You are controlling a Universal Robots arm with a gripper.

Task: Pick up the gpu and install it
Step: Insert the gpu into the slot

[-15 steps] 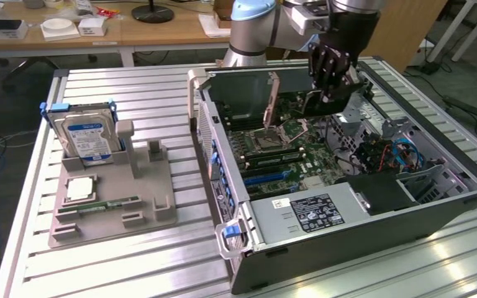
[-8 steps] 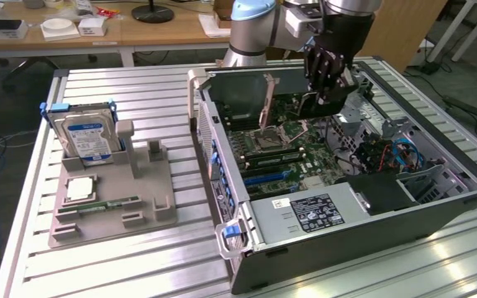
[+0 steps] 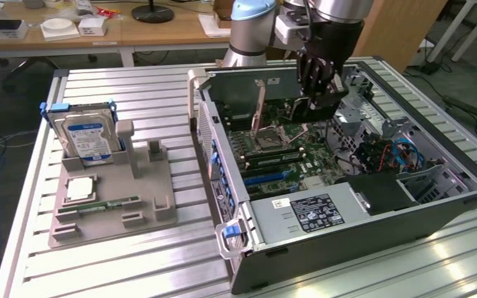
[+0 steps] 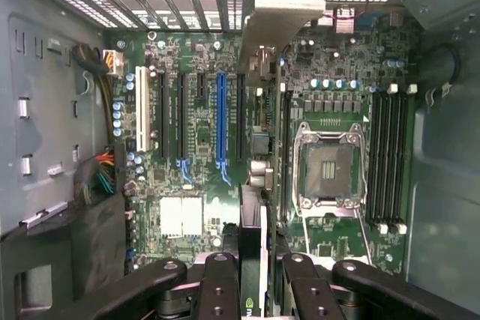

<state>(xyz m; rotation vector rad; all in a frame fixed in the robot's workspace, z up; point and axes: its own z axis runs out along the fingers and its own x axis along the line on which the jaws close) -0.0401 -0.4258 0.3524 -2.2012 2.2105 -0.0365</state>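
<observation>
My gripper [image 3: 320, 92] hangs over the far end of the open computer case [image 3: 449, 205], shut on the gpu [image 3: 315, 110], a black card held on edge above the motherboard [image 3: 292, 155]. In the wrist view the gpu [image 4: 259, 222] runs edge-on from between my fingers [image 4: 219, 286] out to its silver end bracket [image 4: 281, 13]. It is off the board, hovering between the blue expansion slot [image 4: 220, 118] and the processor socket [image 4: 326, 166]. The blue slot [image 3: 265, 178] stands empty.
On the exterior view's left a grey holder tray [image 3: 139, 205] carries an upright hard drive [image 3: 89, 136] with a blue-white label and a narrow green memory stick [image 3: 110, 203]. Inside the case sit the power supply [image 3: 305, 214], cables [image 3: 404, 155] and black slots [image 4: 172, 114].
</observation>
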